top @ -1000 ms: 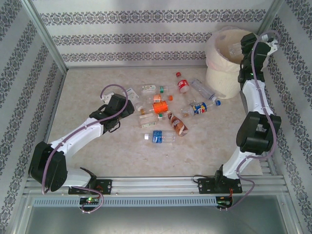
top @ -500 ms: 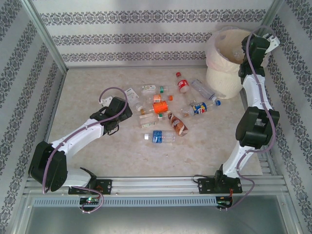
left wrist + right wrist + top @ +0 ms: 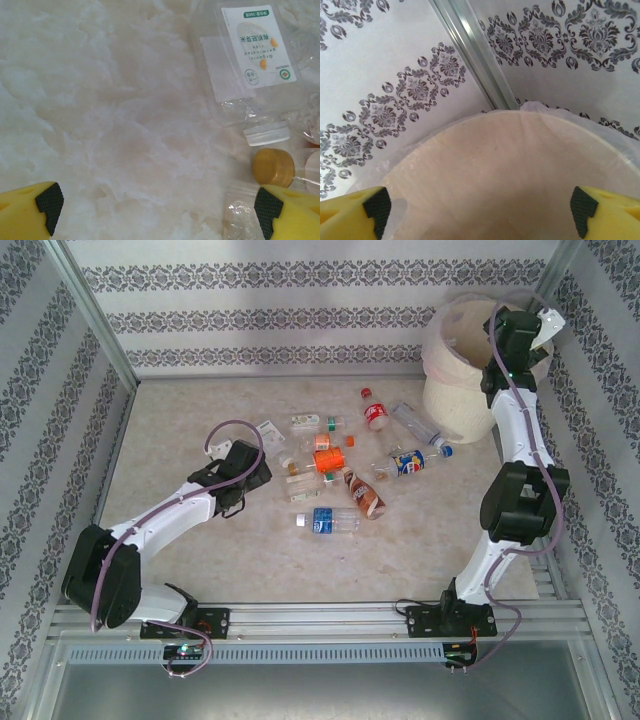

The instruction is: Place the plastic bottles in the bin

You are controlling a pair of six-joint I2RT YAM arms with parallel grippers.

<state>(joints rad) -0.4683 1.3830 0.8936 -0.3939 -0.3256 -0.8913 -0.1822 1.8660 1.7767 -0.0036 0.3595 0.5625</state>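
Right gripper [image 3: 479, 207] stands spread and empty, with the bin [image 3: 545, 116] open directly beneath its pads; a second ago its jaws stood narrower over that bin. Left gripper [image 3: 157, 205] stays spread wide, and the bottles [image 3: 335, 462] lie just ahead and to its right, none pinched.

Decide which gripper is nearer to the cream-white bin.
Right. The right gripper hangs open over the mouth of the bin in the far right corner. The left gripper, also open, sits low across the table, by the left edge of the bottles.
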